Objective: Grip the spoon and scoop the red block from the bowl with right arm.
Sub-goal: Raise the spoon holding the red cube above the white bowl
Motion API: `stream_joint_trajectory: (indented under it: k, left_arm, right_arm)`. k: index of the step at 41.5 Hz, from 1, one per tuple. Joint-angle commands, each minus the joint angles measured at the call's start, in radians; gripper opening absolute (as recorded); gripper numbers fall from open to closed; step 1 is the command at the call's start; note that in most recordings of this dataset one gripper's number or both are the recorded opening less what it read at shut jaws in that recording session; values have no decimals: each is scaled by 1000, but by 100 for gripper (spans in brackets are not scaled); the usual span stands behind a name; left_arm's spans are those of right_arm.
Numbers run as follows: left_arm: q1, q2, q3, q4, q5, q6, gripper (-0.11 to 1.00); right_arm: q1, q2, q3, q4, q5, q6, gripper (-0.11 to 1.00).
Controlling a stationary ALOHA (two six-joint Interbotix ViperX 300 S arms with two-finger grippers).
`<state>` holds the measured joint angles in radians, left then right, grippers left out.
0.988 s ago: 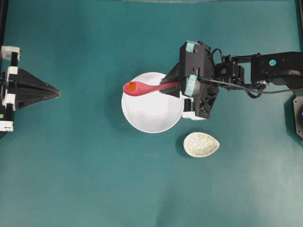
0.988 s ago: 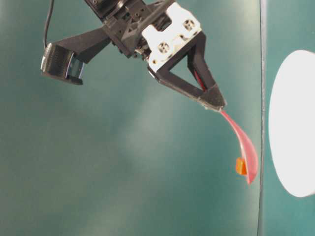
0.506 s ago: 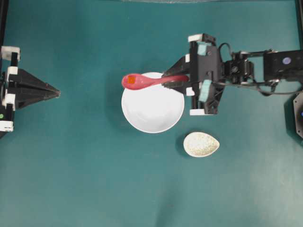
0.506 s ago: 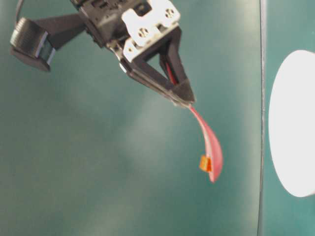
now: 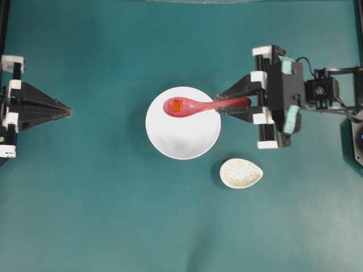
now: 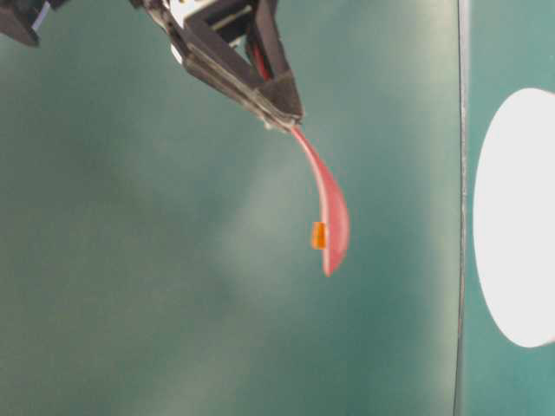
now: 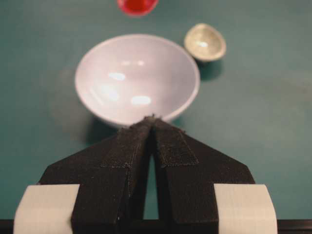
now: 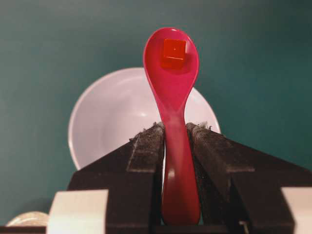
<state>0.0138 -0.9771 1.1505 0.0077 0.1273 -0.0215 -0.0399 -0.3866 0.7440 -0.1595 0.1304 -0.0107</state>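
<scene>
Spoon aloft with the red block riding in it, right end effector pinching the handle!

The right end effector [image 5: 227, 105] clamps the spoon [image 5: 198, 106] by its handle, fingers [image 8: 146, 151] pressed against both sides, and the pink-red scoop hangs above the upper part of the white bowl [image 5: 182, 136] in the overhead view. There is the red block [image 5: 176, 105], sitting square in the spoon's hollow, clear as day from the right wrist view. From table level the spoon floats well above the bench [image 5: 102, 215], block tucked against its inner face. The bowl rests on the bench with nothing showing inside it. Just to its lower right sits the speckled teardrop dish [image 5: 241, 173]. Over at the left edge, the left end effector [image 5: 67, 111] has its fingers pressed together, holding nothing, pointing toward the bowl from well apart.
</scene>
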Motion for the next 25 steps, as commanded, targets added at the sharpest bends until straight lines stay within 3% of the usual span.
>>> stream_joint_trajectory:
  k: [1,25]
  left_arm:
    - [0,9,-26,3,-8,2,0]
    - [0,17,-25,3,-9,2,0]
  right_arm:
    - [8,-28,-14,6,-5,5,24]
    - [8,-52,-31,14,12,21,24]
